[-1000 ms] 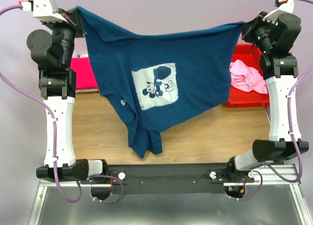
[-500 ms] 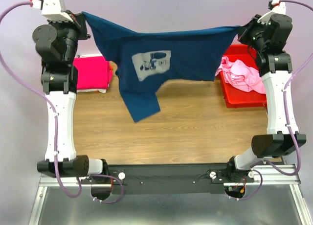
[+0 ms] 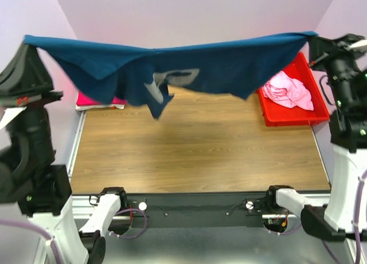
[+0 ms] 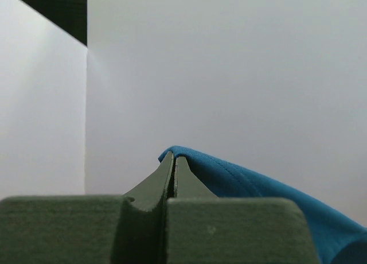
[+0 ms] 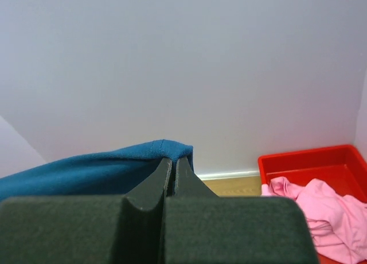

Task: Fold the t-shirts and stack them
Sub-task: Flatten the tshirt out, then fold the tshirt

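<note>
The navy blue t-shirt (image 3: 189, 66) hangs stretched in the air between both arms, above the far part of the table, its white print (image 3: 172, 80) partly in view and a sleeve hanging at the left middle. My left gripper (image 3: 28, 40) is shut on its left corner (image 4: 189, 160). My right gripper (image 3: 312, 39) is shut on its right corner (image 5: 166, 149). The light pink t-shirt (image 3: 289, 90) lies crumpled in the red bin (image 3: 275, 117), also in the right wrist view (image 5: 321, 212). The magenta t-shirt (image 3: 94, 100) lies folded at the far left, mostly hidden by the navy shirt.
The red bin stands at the far right of the wooden table (image 3: 195, 149). A pale wall rises right behind the table's far edge. Both arm bases stand at the near edge.
Both arms have swung outward and toward the camera, lifting the navy shirt. It has gone from hanging with the print facing the camera to stretched almost flat and wide.
</note>
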